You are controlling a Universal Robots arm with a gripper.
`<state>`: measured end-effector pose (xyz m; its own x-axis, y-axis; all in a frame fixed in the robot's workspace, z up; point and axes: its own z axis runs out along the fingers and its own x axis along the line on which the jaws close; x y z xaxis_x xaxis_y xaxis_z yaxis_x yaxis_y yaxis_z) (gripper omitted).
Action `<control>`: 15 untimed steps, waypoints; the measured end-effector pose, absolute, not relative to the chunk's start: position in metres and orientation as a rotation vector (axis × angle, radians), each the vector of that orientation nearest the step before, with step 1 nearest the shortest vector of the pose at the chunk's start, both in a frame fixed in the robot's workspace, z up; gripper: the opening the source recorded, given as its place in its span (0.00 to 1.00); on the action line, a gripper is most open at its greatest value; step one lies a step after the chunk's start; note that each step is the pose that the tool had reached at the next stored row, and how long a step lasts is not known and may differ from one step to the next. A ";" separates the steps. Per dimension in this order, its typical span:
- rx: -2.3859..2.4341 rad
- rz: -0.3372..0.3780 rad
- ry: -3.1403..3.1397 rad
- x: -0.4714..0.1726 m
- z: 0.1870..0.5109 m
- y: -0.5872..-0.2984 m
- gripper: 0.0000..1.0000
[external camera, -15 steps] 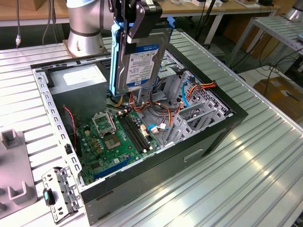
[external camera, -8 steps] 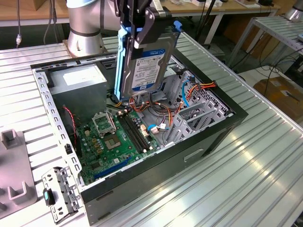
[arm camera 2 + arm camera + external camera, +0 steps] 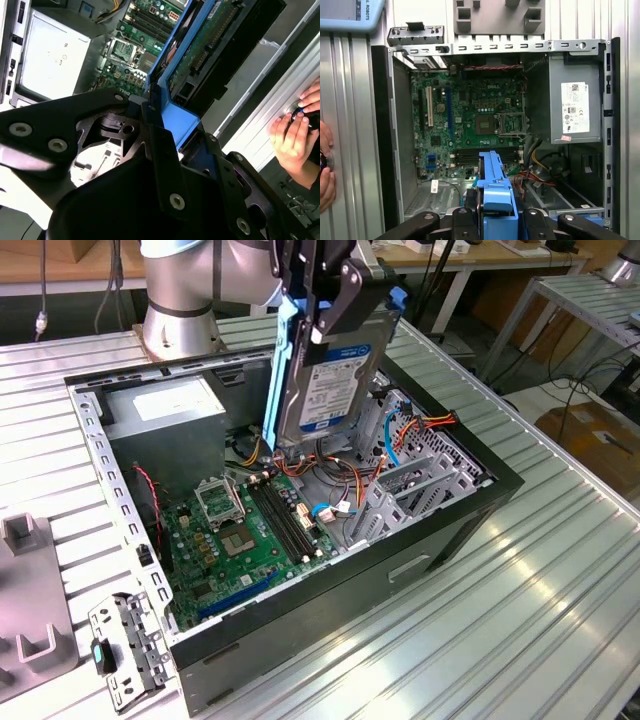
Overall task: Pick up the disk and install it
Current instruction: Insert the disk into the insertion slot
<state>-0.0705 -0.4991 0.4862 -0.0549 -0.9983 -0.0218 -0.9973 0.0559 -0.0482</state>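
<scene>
The gripper point(image 3: 322, 312) is clamped on the disk point(image 3: 335, 385). Its black fingers point(image 3: 340, 300) are closed on the upper end of the blue carrier point(image 3: 279, 370) that frames the drive. The disk hangs on end, almost upright and leaning a little, with its labelled face turned toward the near side of the scene. It is in the air above the open computer case point(image 3: 420, 570), over the far middle of the case. Its lower end is just above a bundle of coloured cables point(image 3: 300, 462). It lies between the power supply point(image 3: 165, 405) on the exterior view's left and the grey drive cage point(image 3: 420, 480) on the exterior view's right. Whether the lower end touches the cables cannot be told. The motherboard point(image 3: 240, 530) lies flat on the floor of the case, nearer than the disk. The case rests on a ribbed metal table point(image 3: 520, 640).

In the second wrist view the green circuit-board side of the disk point(image 3: 210, 45) runs away from the gripper toward the motherboard point(image 3: 135, 50). The rounded blue end point(image 3: 177, 120) sits between the fingers. In the first wrist view the same blue end point(image 3: 495, 192) stands over the open case.

A person's hand point(image 3: 295, 130) rests on the table outside the case wall, apart from the arm. At the near corner on the exterior view's left, outside the case, lie a grey fixture point(image 3: 25, 580) and a small metal bracket point(image 3: 125, 650).
</scene>
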 end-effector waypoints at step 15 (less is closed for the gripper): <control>-2.121 -0.030 2.252 -0.031 0.483 -0.522 0.37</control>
<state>-0.0312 -0.5217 0.4833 -0.0591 -0.9980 -0.0215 -0.9971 0.0601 -0.0466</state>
